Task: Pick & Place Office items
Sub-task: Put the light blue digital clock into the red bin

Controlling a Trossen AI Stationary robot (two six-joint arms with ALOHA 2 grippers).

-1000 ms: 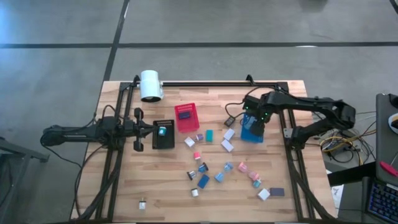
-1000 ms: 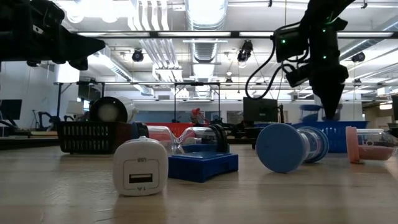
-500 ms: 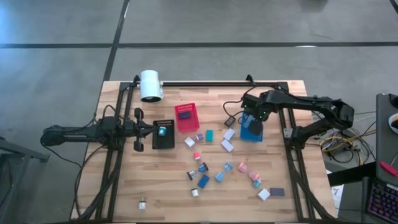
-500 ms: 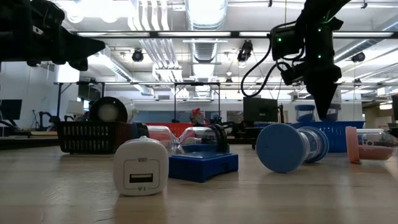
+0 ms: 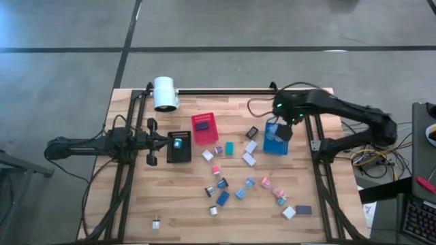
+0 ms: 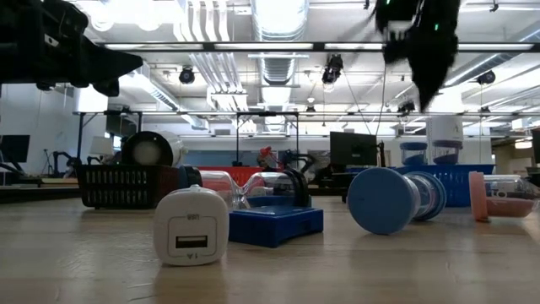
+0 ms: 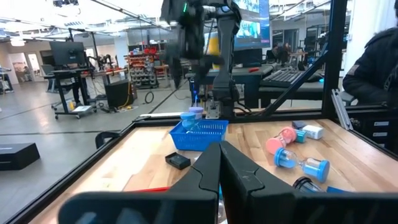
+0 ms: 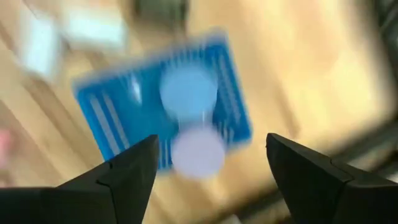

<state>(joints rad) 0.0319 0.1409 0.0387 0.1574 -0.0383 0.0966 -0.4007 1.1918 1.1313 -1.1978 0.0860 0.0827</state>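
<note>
The office items [image 5: 235,178] lie scattered on the wooden table: small white, pink, blue and teal pieces. Two round pieces, one blue [image 8: 188,93] and one pale [image 8: 198,152], stand in the blue bin [image 8: 230,93]. My right gripper [image 8: 211,140] hangs open high above that bin [image 5: 274,145], with nothing between its fingers. In the low view it shows blurred near the top [image 6: 429,80]. My left gripper [image 5: 151,141] waits shut and level at the table's left side, beside the black bin [image 5: 179,146].
A red bin [image 5: 204,128] stands right of the black bin, and a big white cylinder [image 5: 165,93] sits at the far left. A small black piece [image 5: 253,132] lies left of the blue bin. Black frame rails [image 5: 320,184] run along both sides of the table.
My right gripper has risen straight up out of the blue bin. It has left the pale round piece standing in the bin beside the blue one. The other pieces on the table have kept their places.
</note>
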